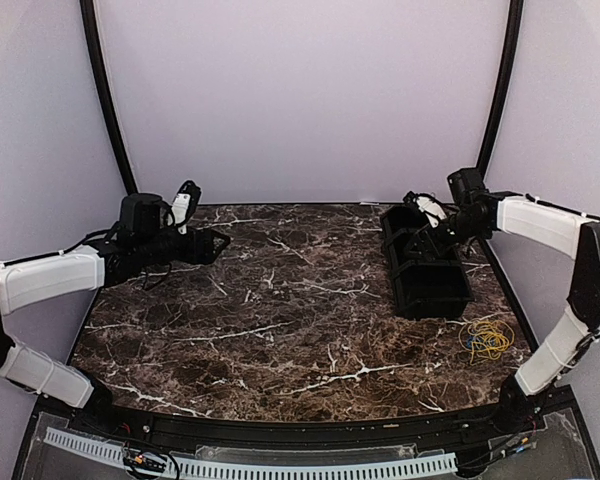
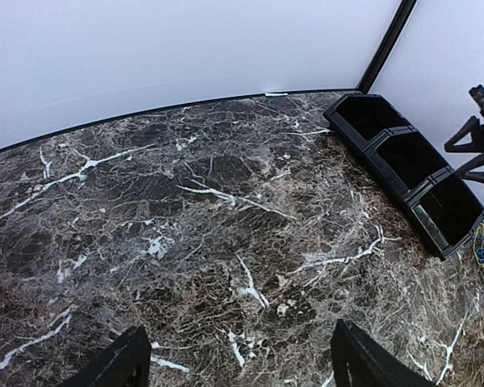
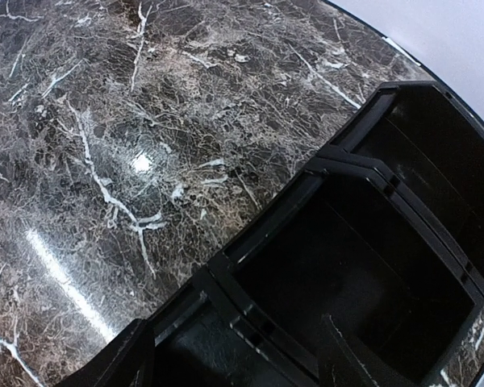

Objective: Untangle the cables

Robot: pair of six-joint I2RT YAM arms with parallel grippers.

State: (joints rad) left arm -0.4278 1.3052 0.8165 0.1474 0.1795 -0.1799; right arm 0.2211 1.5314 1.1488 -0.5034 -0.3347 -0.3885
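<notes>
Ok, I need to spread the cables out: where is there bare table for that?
Bare: the wide table stretch between the left pincer and the black bin, down to the near edge. Crowded: the right near corner, where the cables lie just off the bin's end.

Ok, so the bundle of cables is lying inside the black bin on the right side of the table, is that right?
Not quite. The cables are on the right side, but they are not inside the black bin. They lie on the bare table, just past the bin's near end. The top view shows this most clearly.
</notes>
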